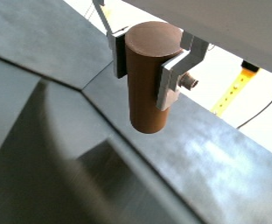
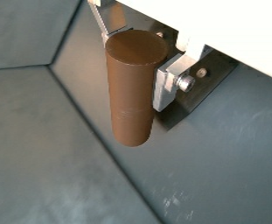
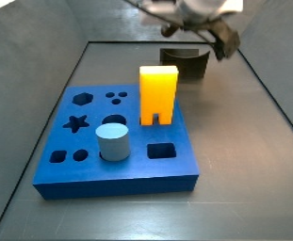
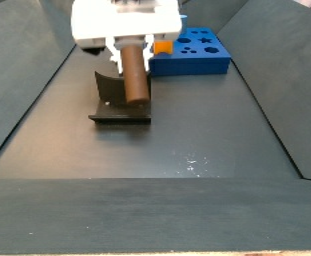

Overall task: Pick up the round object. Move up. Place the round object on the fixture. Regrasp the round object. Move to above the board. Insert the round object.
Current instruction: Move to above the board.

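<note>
Gripper, upper left, clamps the round object at a tilt, probably lifted over the fixture for regrasping.

The gripper, its jaws around the tilted round object, hangs over the fixture. Behind the fixture lies the board. A tall block and a cylinder stand on the board.

We find the tool, clamped on the round object, hanging above the grey tabletop. In a side view, a tall orange-yellow block stands upright near the tool, and a pale grey-blue cylinder stands farther from it. In a wrist view, a yellow marked strip shows beyond the tool.
</note>
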Tool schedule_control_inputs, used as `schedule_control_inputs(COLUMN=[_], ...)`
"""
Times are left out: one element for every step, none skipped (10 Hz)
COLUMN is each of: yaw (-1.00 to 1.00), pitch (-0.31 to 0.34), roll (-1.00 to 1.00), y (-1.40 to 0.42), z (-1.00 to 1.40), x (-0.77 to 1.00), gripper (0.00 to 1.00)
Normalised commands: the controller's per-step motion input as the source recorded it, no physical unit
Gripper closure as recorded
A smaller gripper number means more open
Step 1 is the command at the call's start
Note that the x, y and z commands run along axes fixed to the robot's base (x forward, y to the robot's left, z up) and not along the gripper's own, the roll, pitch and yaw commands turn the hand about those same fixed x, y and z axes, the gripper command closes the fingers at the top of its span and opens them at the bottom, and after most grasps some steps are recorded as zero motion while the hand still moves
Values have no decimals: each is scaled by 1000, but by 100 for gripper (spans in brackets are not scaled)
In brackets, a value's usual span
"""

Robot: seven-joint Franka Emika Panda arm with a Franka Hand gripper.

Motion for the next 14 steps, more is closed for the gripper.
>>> schedule_control_inputs(yaw=[-90,-152,-195,-217,-242,-239,-221,-199,-159,-139,-99,-72,-178,-175], pitch=[-413,-350,-301,-265,-166,-124,-47,7,49,65,91,119,-4,-4], roll=[-158,-158,-172,-179,-185,-191,-207,-220,-228,-224,-205,-176,-1000,-1000], y=[249,238,234,230,216,213,200,188,176,149,86,56,-1000,-1000], z=[1000,1000,1000,1000,1000,1000,1000,1000,1000,889,624,425,171,146], x=[-291,-284,-277,-273,-262,-259,-249,-240,-226,-196,-124,-84,-154,-148], gripper=[100,100,100,100,100,100,100,100,100,100,100,100,100,100])
